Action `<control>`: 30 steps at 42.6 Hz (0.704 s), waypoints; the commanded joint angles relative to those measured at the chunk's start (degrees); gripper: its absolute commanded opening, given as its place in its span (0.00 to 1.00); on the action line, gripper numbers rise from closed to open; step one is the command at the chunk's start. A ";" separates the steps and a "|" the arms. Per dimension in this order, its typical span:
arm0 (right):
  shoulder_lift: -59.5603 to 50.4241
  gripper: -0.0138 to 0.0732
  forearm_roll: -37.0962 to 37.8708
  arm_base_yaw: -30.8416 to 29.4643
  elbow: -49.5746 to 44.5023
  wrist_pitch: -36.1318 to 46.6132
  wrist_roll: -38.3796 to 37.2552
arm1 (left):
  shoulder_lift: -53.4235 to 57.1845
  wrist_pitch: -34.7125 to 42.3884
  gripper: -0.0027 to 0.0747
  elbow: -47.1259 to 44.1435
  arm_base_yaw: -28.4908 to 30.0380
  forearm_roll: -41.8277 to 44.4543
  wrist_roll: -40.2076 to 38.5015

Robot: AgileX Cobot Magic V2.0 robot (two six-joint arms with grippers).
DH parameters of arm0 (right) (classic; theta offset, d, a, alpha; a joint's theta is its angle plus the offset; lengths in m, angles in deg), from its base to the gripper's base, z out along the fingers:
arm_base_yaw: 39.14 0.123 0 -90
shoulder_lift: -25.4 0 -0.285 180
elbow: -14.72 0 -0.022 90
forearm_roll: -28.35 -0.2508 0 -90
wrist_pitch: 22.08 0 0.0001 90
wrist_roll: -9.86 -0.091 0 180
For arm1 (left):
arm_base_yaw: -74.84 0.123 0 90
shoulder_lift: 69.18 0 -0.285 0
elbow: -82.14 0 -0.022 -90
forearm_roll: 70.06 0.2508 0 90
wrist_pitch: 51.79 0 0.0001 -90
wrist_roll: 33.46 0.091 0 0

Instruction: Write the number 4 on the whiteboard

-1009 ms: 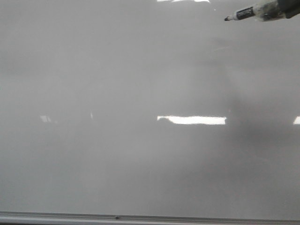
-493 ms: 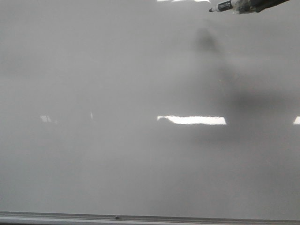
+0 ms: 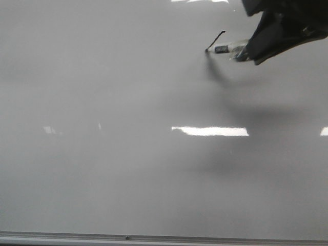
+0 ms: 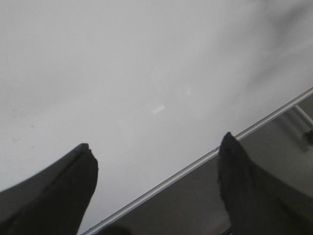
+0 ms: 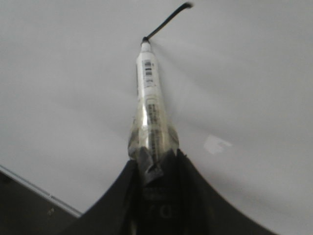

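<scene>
Glossy pale grey-white whiteboard (image 3: pixel 128 169) fills nearly everything ahead, with a thin silver metal rail (image 3: pixel 154 238) running along its lower edge and a few bright white rectangular light reflections (image 3: pixel 210 131) lying across its middle. A soft dark shadow (image 3: pixel 256 115) spreads over the board's right side, below the arm.

Up in the far right corner, the black right gripper (image 3: pixel 256 48) reaches in over the board. Its fingers are clamped on a slim white marker with a printed label and a dark tip (image 3: pixel 225 49); the right wrist view shows the marker's rear end wedged tight between the two dark fingers, wrapped there in what looks like clear tape, its body pointing away from the gripper toward the board. The marker's tip touches the surface.

From that tip a short thin black slanted stroke (image 3: pixel 215 41) runs up and to the right, ending in a small hook. That is all of the number 4 (image 5: pixel 166 20) that shows on the board: one slanted line in the upper right area, no crossbar, no stem.

The left gripper (image 4: pixel 156 191) appears only in its own wrist view, its two dark fingers standing wide apart with nothing between them, hanging over the board's railed edge.
</scene>
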 commanded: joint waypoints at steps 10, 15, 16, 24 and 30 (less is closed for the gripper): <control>-1.06 0.08 1.47 -0.40 1.98 1.53 1.19 | 0.74 3.21 0.68 1.51 0.03 -2.14 -0.54; -3.04 0.08 1.91 -5.21 1.93 -3.41 1.19 | 0.74 3.21 0.68 1.51 0.03 -2.14 -0.54; -3.44 0.08 2.33 -6.23 1.88 -4.62 1.19 | 0.74 3.21 0.68 1.51 0.03 -2.14 -0.54; -6.60 0.08 3.82 -12.00 1.82 -7.63 1.12 | 0.74 3.21 0.68 1.51 0.03 -2.14 -0.54; -9.40 0.08 3.05 -10.26 1.88 -7.98 1.12 | 0.74 3.21 0.68 1.51 0.03 -2.14 -0.54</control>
